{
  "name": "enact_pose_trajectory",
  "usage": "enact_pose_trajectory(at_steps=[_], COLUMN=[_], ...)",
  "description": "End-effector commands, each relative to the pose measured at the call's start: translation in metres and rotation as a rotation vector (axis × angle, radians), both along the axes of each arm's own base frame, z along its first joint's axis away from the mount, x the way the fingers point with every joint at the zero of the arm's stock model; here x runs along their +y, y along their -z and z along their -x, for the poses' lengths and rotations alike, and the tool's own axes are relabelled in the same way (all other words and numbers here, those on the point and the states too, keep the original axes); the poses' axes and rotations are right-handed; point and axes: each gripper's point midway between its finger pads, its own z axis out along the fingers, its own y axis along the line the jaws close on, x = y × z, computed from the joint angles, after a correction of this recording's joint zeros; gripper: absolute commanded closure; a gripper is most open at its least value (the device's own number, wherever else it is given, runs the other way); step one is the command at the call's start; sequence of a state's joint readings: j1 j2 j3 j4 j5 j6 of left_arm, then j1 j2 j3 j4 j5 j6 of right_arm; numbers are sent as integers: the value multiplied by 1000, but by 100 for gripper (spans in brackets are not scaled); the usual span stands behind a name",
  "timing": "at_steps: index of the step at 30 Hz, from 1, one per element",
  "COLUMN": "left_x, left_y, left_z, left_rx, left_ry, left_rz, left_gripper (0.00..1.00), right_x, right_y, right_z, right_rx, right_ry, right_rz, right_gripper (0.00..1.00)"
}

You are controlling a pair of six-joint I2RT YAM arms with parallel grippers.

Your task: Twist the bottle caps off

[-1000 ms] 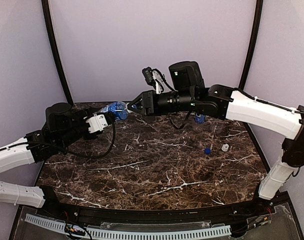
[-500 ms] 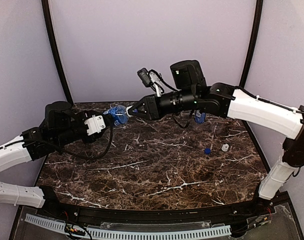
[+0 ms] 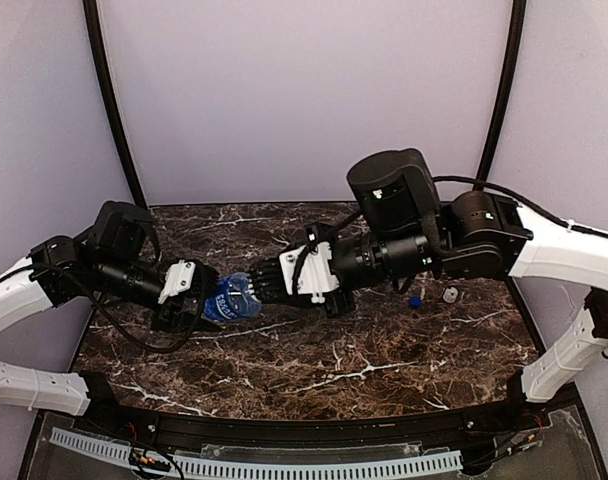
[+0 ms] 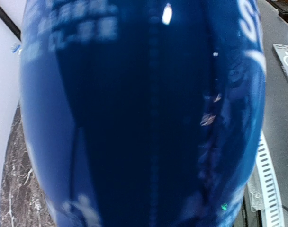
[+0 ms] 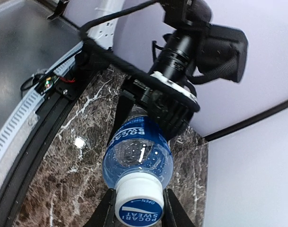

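The Pocari Sweat bottle (image 5: 137, 153) lies level over the left-centre of the bench (image 3: 384, 350). The left hand (image 3: 197, 303) clamps its body, and the right hand (image 3: 267, 288) pinches its white, blue-topped cap (image 5: 138, 204). The thin, slick plastic will likely buckle or spin if squeezed, so the stiff cap rim looks the surer purchase.

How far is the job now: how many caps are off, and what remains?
Done: two loose caps, a blue cap and a white cap, lie on the table. In hand: the left gripper holds the blue-labelled bottle while the right gripper clamps the third cap, which is still screwed on. Left: unscrewing that cap.
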State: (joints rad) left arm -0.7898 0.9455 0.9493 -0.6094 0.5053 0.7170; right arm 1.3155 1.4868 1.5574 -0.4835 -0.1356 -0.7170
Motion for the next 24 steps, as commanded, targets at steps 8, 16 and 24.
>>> enact_pose_trajectory(at_steps=[8,16,24], left_x=[-11,-9,0], left_y=[-13,-10,-12], left_z=[25,20,-40], left_rx=[108,86,-143], left_ry=[122,90,-178], left_rz=[52,43,30], left_gripper=[67,67,67], right_x=[-7,-1,-23], right_y=[47,12,-52], right_z=[-3,-7,-4], right_rx=[-837,-884,-315], right_ry=[-240,-131,69], right_rz=[330,174,-157], right_gripper=[100,61,2])
